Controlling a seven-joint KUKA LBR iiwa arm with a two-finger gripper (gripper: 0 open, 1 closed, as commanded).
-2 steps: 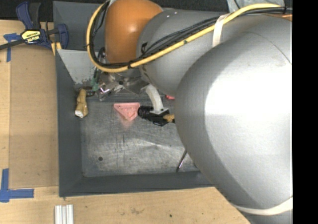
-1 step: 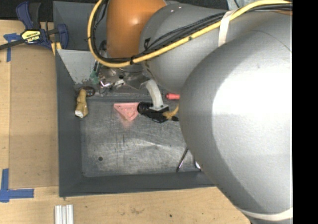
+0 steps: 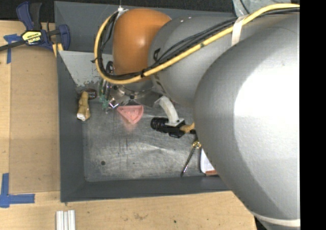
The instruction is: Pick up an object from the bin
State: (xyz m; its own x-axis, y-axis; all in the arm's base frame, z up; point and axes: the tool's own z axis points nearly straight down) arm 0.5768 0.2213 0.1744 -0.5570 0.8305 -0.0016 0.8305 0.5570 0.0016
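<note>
My gripper (image 3: 121, 93) sits low in the bin's back left part, mostly covered by the arm's orange dome. Right under it, toward the front, lies a pink, roughly triangular soft piece (image 3: 131, 114); I cannot tell whether it is gripped. A small green-and-white bit (image 3: 108, 103) lies at the gripper's left side. Further left, near the bin's left wall, is a tan stick-like thing with a white end (image 3: 83, 106).
To the right of the pink piece lies a black tool with a white handle (image 3: 168, 124). A thin metal pair of tongs (image 3: 191, 157) and a white-and-orange card (image 3: 206, 165) lie at the front right, partly under the arm. The arm covers the bin's right side.
</note>
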